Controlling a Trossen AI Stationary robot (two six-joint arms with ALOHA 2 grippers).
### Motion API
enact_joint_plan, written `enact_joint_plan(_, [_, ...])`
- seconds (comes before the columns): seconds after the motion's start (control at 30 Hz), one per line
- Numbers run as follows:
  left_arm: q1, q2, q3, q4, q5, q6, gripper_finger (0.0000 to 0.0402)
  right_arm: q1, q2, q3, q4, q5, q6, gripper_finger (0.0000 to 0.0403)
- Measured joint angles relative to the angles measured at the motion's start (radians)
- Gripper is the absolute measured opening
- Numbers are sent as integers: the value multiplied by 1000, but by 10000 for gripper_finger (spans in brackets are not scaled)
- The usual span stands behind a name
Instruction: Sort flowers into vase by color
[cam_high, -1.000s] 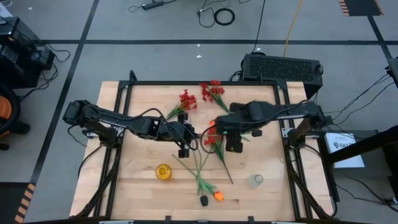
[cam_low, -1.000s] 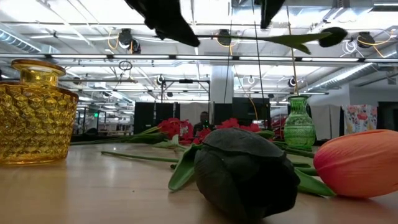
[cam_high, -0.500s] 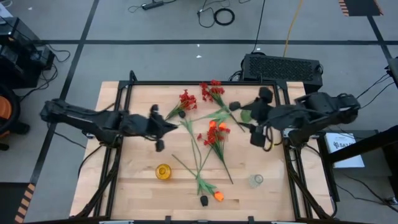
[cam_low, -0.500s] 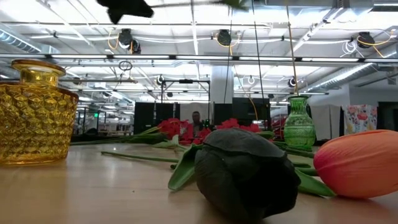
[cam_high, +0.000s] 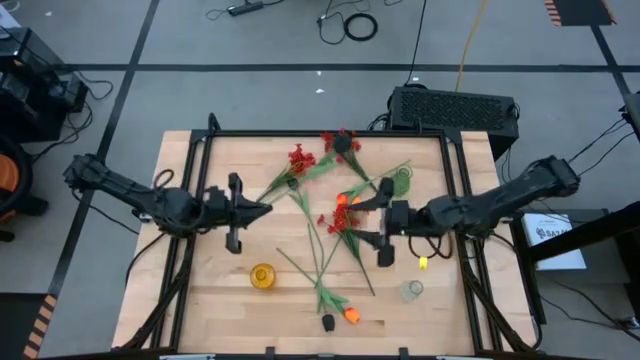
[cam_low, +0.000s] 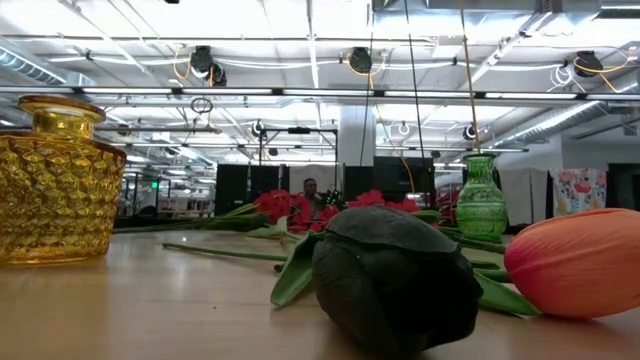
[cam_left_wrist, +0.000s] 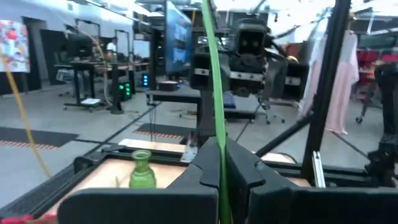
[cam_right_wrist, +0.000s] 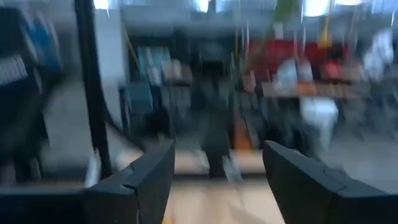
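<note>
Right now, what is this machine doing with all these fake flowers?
It is sorting flowers into vases. The left end effector is shut on a green stem over the table's left side. The right end effector hangs open and empty beside the red flowers. A yellow vase, a green vase and a clear vase stand around the pile; most flowers lie loose on the table.

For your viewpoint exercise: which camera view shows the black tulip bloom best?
The low view: the black tulip bloom fills the foreground in close detail. The high view shows it only as a small dark spot. Neither wrist view shows it.
</note>
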Motion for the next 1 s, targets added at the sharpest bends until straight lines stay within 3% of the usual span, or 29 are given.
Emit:
enact_joint_plan(0.07, [-10, 57, 0, 61, 3, -1, 3, -9, 57, -44, 234, -28, -9, 231])
enact_joint_plan(0.17, [-29, 163, 0, 193, 15, 12, 3, -12, 136, -55, 383, -69, -8, 219])
enact_joint_plan(0.33, [-50, 314, 0, 439, 26, 88, 3, -11, 216, -56, 439, -89, 2, 195])
enact_joint_plan(0.57, [-75, 480, 0, 607, 39, 114, 2, -11, 234, -55, 541, -143, 4, 169])
enact_joint_plan(0.73, [-74, 533, 0, 694, 42, 115, 2, -8, 234, -55, 589, -215, 2, 157])
enact_joint_plan(1.0, [-72, 576, 0, 733, 54, 133, 2, -6, 234, -55, 592, -217, -16, 132])
